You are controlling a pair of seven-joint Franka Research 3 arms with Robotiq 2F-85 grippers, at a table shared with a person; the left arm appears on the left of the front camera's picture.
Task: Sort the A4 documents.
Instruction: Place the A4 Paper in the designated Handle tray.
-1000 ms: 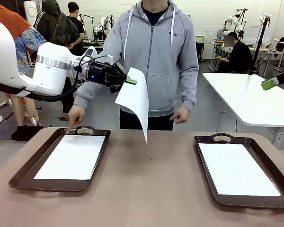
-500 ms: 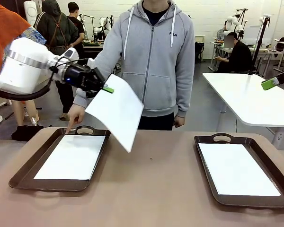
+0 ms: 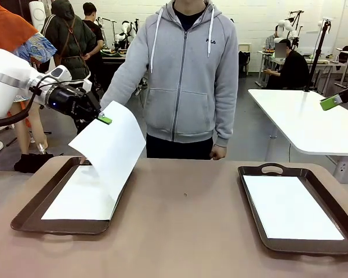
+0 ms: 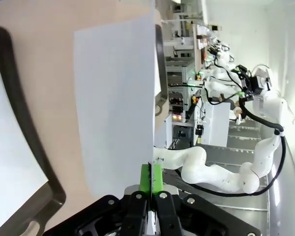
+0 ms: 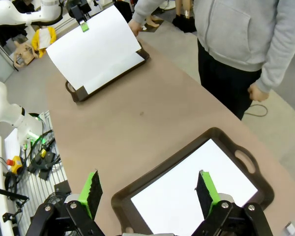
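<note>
Left gripper (image 3: 102,119) is clamped on the middle of the top edge of an A4 sheet (image 3: 108,152), green pads pinched flat together on the paper edge, as the left wrist view confirms (image 4: 151,179). The sheet hangs tilted down from that edge, raised above the left tray (image 3: 26,212), its lower edge reaching down over the right side of that tray; contact with what lies below can't be judged from the front. A second sheet (image 3: 75,198) lies flat inside the left tray, partly covered by the hanging one. From the left wrist view the held sheet (image 4: 115,93) stretches away from the fingers, with the tray rim (image 4: 24,128) and the paper inside it off to the side. Right gripper (image 5: 150,189) hovers high over the right tray (image 3: 247,175), jaws spread wide, nothing between them. Another sheet (image 3: 290,207) lies flat in that tray, also seen from the right wrist (image 5: 196,184). The person (image 3: 185,75) stands at the far edge of the brown table (image 3: 185,231); one hand (image 3: 218,152) hangs by the table edge, well apart from both trays.
</note>
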